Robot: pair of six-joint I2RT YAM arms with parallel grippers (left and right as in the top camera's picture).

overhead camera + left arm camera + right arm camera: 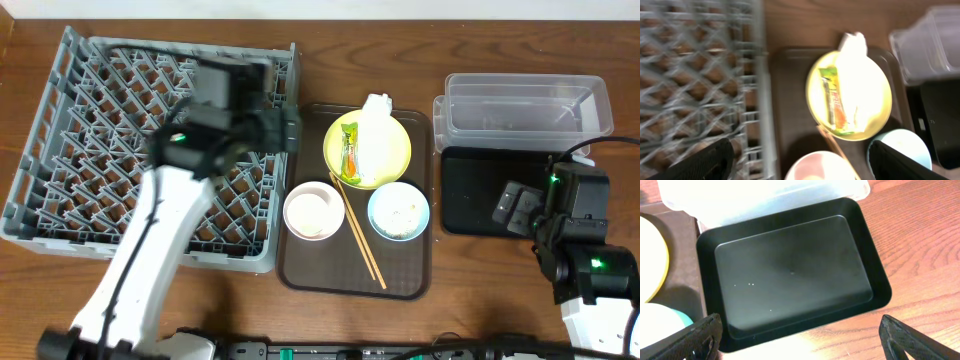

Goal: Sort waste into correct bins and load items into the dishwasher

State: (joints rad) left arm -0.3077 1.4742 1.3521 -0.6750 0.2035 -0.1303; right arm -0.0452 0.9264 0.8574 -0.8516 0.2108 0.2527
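Left jaws: wide open, empty, over the rack (60,130) edge.
Right jaws: wide open, empty, above the black tray (790,265).
Plate (402,152): on the brown tray (320,265), carrying napkin (377,130) and wrapper (350,152).

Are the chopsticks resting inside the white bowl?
No, the chopsticks lie flat on the brown tray, between the white bowl and the light blue bowl.
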